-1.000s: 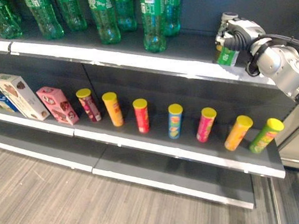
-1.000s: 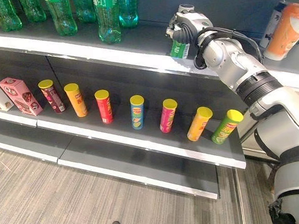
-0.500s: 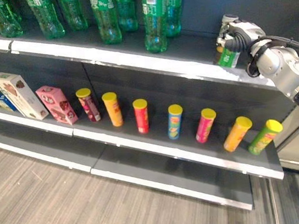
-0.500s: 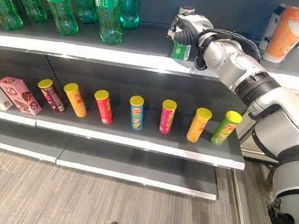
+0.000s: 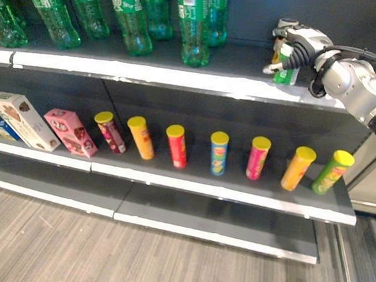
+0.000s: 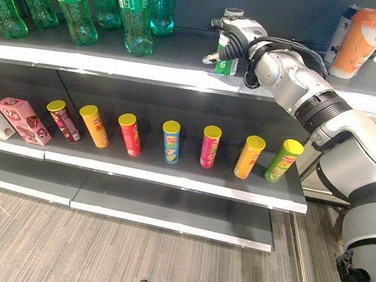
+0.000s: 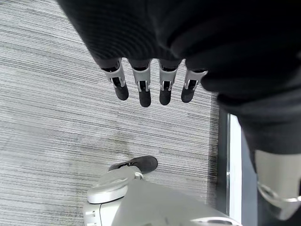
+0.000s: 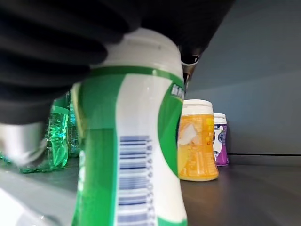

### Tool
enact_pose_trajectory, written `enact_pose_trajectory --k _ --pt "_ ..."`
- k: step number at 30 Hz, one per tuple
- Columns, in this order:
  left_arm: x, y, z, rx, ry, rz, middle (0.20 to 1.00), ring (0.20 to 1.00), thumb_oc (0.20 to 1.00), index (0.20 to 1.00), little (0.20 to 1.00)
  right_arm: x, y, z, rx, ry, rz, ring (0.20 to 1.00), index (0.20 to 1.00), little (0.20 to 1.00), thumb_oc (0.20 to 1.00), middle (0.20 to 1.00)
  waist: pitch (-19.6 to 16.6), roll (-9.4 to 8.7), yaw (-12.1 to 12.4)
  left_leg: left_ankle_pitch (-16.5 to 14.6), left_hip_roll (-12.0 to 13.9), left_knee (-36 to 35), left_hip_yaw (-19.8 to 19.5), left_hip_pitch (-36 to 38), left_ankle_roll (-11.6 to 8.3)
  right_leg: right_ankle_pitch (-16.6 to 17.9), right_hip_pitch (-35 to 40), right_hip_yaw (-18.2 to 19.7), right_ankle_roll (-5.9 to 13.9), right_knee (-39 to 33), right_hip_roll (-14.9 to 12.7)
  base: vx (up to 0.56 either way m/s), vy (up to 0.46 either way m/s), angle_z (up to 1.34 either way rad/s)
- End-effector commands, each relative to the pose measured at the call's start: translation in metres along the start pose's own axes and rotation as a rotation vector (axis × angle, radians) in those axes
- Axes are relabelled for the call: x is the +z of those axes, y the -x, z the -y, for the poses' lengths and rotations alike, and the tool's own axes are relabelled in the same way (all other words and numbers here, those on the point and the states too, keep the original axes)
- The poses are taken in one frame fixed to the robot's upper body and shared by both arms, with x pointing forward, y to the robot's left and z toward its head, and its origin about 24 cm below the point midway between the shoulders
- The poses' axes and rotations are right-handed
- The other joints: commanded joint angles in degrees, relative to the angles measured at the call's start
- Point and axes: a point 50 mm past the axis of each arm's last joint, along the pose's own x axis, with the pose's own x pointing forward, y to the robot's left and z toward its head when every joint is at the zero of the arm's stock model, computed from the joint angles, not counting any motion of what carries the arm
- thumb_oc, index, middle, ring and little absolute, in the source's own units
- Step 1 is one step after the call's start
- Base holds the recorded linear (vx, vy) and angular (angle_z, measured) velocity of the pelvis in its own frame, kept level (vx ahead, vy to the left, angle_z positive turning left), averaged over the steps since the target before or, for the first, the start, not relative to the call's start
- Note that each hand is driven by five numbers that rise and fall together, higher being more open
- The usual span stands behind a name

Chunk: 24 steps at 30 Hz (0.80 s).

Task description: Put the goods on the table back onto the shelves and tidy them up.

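One green-and-white container (image 8: 134, 141) stands upright on the upper shelf (image 5: 168, 73), directly under your right hand (image 5: 291, 41), near the shelf's front edge. The hand sits over the container's top with its fingers spread out and away from the sides, one pointing toward the shelf's front; nothing is clamped in it. In the right wrist view the container's white cap (image 8: 141, 49) sits close under the hand's dark cover. Behind it on the same shelf you have an orange container (image 8: 197, 141) and, farther back, a purple one (image 8: 220, 140). Your right arm reaches up and forward to the shelf, hand roughly level. Your left hand (image 7: 150, 87) hangs over the floor, fingers straight, holding nothing.
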Motion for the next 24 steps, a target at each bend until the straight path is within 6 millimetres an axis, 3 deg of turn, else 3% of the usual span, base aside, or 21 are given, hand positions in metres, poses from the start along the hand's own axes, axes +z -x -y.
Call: enact_pose_trajectory --k 1,7,13,14,16,17,20,24 --pt "0.017 -0.004 -0.020 0.062 -0.043 0.029 1.000 1.000 1.000 1.000 1.000 0.005 -0.011 0.031 -0.047 0.093 0.000 1.000 1.000 1.000 1.000 1.000 1.0 -2.04 1.7 -3.2 3.1 1.3 1.8 1.1 -3.16 -1.6 -0.9 -0.3 1.62 3.6 -2.9 0.00 0.000 0.00" --pt "0.014 -0.004 -0.022 0.068 -0.039 0.018 1.000 1.000 1.000 1.000 1.000 0.009 -0.011 0.046 -0.086 0.121 0.025 1.000 1.000 1.000 1.000 1.000 0.7 -2.06 1.1 -3.5 3.1 1.3 2.2 1.5 -3.05 -1.5 -1.0 0.2 1.71 3.7 -2.9 0.00 0.004 -0.04" --pt "0.012 -0.004 -0.022 0.072 -0.034 0.010 1.000 1.000 1.000 1.000 1.000 0.016 -0.002 0.075 -0.216 0.107 0.082 1.000 1.000 1.000 1.000 1.000 0.4 -2.01 0.3 -3.9 3.2 1.3 2.7 2.0 -2.89 -1.4 -1.0 0.7 1.79 3.7 -2.9 0.01 0.005 -0.02" --pt "0.011 -0.003 -0.020 0.073 -0.030 0.003 1.000 1.000 1.000 1.000 1.000 0.025 0.005 0.089 -0.289 0.102 0.136 1.000 1.000 1.000 1.000 1.000 0.3 -1.82 -0.3 -4.0 3.2 1.2 3.0 2.3 -2.85 -1.3 -1.1 0.9 1.86 3.7 -3.0 0.00 0.000 0.00" --pt "0.010 -0.003 -0.020 0.076 -0.028 -0.002 1.000 1.000 1.000 1.000 1.000 0.030 0.010 0.095 -0.328 0.090 0.173 1.000 1.000 1.000 1.000 1.000 0.3 -1.77 -0.6 -4.1 3.2 1.3 3.3 2.4 -2.81 -1.3 -1.1 1.1 1.94 3.7 -3.0 0.02 0.022 -0.10" --pt "0.006 -0.003 -0.016 0.081 -0.015 -0.025 1.000 1.000 1.000 1.000 1.000 0.048 0.033 0.109 -0.424 0.075 0.302 1.000 1.000 1.000 1.000 1.000 0.2 -1.20 -1.9 -4.5 3.2 1.2 3.8 2.8 -2.65 -1.3 -1.4 1.7 2.00 3.6 -2.9 0.01 0.021 -0.14" --pt "0.003 -0.003 -0.014 0.080 -0.016 -0.039 1.000 1.000 1.000 1.000 1.000 0.058 0.055 0.112 -0.461 0.042 0.395 1.000 1.000 1.000 1.000 1.000 0.0 -1.07 -2.8 -4.7 3.2 1.2 4.3 3.1 -2.57 -1.3 -1.6 2.2 2.05 3.6 -2.9 0.02 0.020 -0.18" --pt "-0.002 -0.002 -0.010 0.063 -0.028 -0.048 1.000 1.000 1.000 1.000 1.000 0.070 0.091 0.103 -0.420 -0.072 0.546 1.000 1.000 1.000 1.000 1.000 -0.1 -0.72 -4.5 -5.2 3.4 1.0 5.6 3.9 -2.46 -1.1 -2.1 3.4 2.22 3.4 -2.7 0.01 0.019 -0.18"
